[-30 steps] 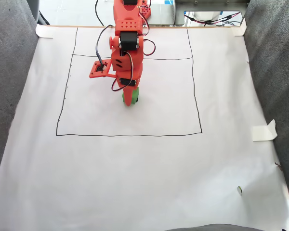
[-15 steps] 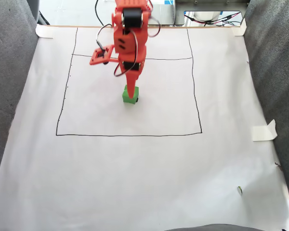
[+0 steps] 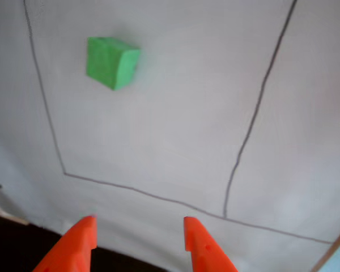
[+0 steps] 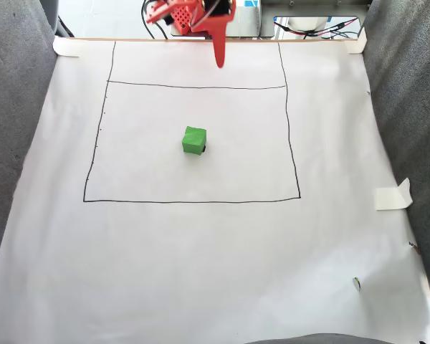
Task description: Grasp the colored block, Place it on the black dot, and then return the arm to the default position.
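On the white paper sheet (image 4: pixel 201 265) that covers your table, a thin black drawn rectangle (image 4: pixel 299 143) frames the work area, with a second line crossing it near the far side. Your green block (image 4: pixel 193 140) sits inside that frame, a little above its middle in the fixed view, resting flat on the paper with a sliver of the black dot (image 4: pixel 203 148) peeking out at its lower right edge. The gripper (image 4: pixel 219 61) hangs well apart from the block at the far edge of the sheet, pointing down. In the other view you see its two orange fingers (image 3: pixel 79 243) at the bottom with a clear gap between them and nothing held, so the pincer is spread apart; the block (image 3: pixel 111 61) lies up and left of them, inside the drawn lines. Grey fabric (image 4: pixel 14 107) flanks the sheet on both sides, tape tabs (image 4: pixel 393 195) hold its edges, and cables (image 4: pixel 322 30) lie beyond the far edge.
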`<action>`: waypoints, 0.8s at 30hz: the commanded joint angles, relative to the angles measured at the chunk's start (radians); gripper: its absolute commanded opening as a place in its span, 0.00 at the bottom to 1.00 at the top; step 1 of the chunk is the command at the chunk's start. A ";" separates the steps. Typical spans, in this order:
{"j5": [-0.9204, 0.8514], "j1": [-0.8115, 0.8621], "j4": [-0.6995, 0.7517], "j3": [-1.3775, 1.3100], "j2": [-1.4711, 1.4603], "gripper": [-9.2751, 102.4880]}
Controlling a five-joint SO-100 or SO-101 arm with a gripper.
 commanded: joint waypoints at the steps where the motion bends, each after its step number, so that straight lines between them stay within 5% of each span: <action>1: -0.029 0.017 -0.049 0.152 0.120 0.23; 6: -0.066 0.060 -0.150 0.410 0.311 0.09; 14: -0.130 0.067 -0.305 0.822 0.598 0.08; 24: -0.238 0.152 -0.683 1.200 0.980 0.08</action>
